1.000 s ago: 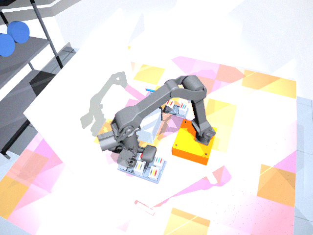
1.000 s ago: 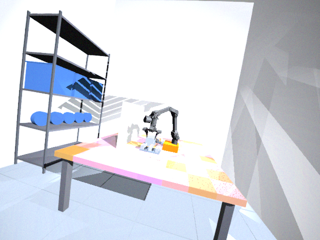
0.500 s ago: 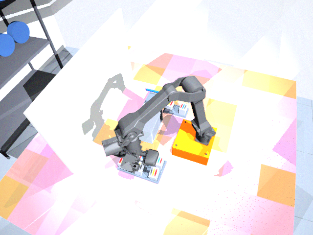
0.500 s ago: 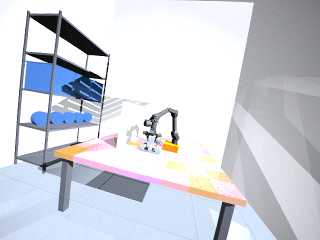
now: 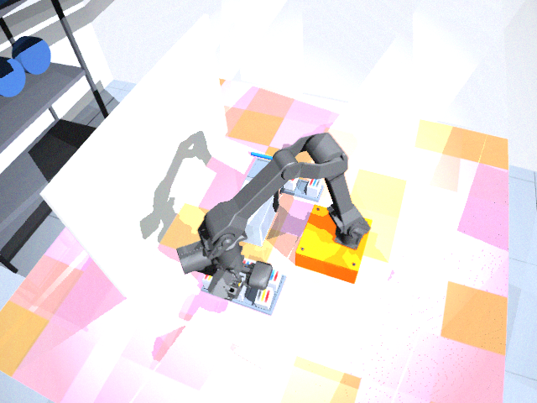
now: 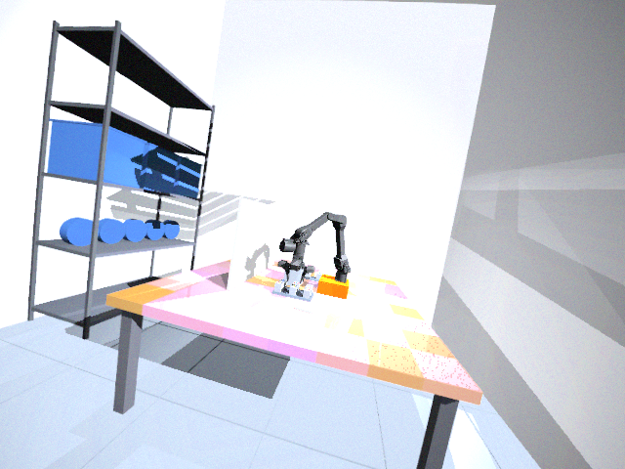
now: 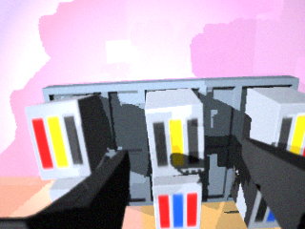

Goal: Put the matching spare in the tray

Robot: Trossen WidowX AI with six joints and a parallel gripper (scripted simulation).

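Three Views, One Block Rack

The top view looks steeply down from above the table (image 5: 320, 321) (image 6: 252, 327), turned so that the table runs slantwise; it is near enough that the arm (image 5: 260, 186) (image 6: 317, 222) spans its middle. The exterior view stands well back beyond the table's near edge, facing across it to the tall pale wall (image 6: 353, 101), with the shelf unit (image 6: 104, 146) (image 5: 96, 93) at left. The wrist view is the nearest, looking down between the fingers at the rack (image 7: 167, 82) (image 5: 277, 297) (image 6: 278, 293) of striped blocks (image 7: 173, 134) (image 5: 263, 297). All three share that rack; top and exterior also share arm, table and shelf unit.
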